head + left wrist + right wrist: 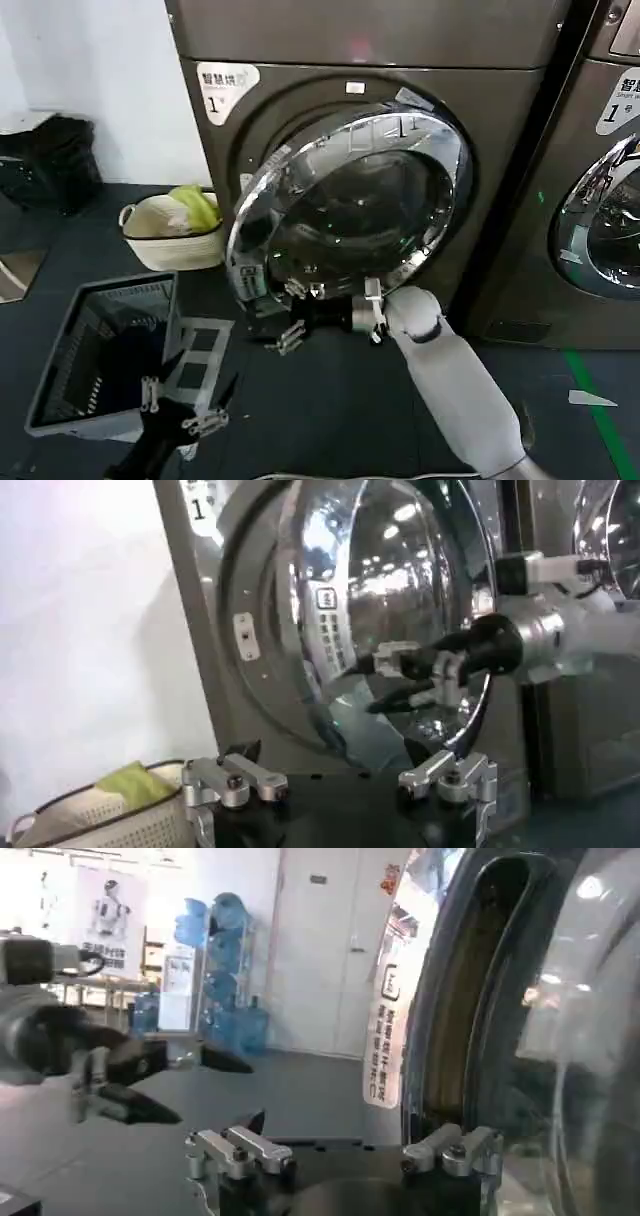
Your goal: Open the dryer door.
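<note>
right arm stretched forward, left arm low

the right arm (455, 385) reaches forward from the lower right, forearm angled up to a grey wrist joint. the right gripper (290, 318) points left with its dark fingers (395, 702) spread apart. the left gripper (190, 400) sits low at the near left, fingers parted.

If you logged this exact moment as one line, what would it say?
dryer door: ajar, swung partway out | right end effector: open, at door's lower edge, not gripping | left end effector: open, idle low over floor near grey basket
</note>
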You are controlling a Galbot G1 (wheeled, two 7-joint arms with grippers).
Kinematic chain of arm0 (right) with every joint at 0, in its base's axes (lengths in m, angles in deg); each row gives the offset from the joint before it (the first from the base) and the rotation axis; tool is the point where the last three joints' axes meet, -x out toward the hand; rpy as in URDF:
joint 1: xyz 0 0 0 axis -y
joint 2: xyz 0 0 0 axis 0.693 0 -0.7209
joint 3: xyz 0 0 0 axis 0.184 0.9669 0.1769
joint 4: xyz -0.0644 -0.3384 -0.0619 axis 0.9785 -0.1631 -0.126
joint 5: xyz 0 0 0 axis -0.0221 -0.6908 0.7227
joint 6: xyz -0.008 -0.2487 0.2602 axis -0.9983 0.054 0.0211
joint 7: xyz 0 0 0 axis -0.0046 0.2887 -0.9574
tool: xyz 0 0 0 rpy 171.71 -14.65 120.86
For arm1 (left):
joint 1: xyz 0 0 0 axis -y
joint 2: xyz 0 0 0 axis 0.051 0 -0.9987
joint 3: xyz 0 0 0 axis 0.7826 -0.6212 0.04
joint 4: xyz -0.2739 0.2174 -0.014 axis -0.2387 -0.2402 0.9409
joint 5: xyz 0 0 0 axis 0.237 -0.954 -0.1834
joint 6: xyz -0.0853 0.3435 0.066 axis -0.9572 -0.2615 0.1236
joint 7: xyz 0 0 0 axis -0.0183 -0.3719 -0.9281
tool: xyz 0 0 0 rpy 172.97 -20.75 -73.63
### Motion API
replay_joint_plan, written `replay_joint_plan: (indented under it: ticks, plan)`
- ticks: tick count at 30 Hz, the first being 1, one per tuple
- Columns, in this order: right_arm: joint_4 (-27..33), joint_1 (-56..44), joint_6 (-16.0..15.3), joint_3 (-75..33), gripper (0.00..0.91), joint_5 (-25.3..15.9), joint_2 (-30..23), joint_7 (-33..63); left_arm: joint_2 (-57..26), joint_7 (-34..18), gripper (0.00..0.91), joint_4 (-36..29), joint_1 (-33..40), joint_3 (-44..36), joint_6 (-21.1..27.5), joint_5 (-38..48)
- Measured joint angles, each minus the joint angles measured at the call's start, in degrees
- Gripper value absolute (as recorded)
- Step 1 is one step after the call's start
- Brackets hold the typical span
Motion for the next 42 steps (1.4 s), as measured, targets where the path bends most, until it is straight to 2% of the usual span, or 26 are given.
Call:
replay_joint_plan:
  ticks: [13, 25, 35, 42]
  plan:
    - [-2.0, -2.6, 1.3, -1.6, 0.907, 0.1, 1.5, -2.5, -0.8, 1.0, 0.907, 0.2, 1.4, 3.1, 1.2, 4.9]
    - [-3.4, -4.4, 2.1, -2.4, 0.907, 1.2, 3.2, -4.4, -5.5, 1.2, 0.907, 3.3, 5.9, 10.7, 4.2, 12.7]
    - [-4.4, -5.7, 2.7, -3.7, 0.907, 2.3, 5.0, -6.2, -13.3, 2.2, 0.907, 8.9, 13.8, 13.2, 5.3, 20.4]
    - [-5.4, -7.0, 2.9, -4.7, 0.907, 3.3, 6.6, -7.6, -20.7, 2.4, 0.907, 14.2, 21.3, 8.4, 4.2, 27.2]
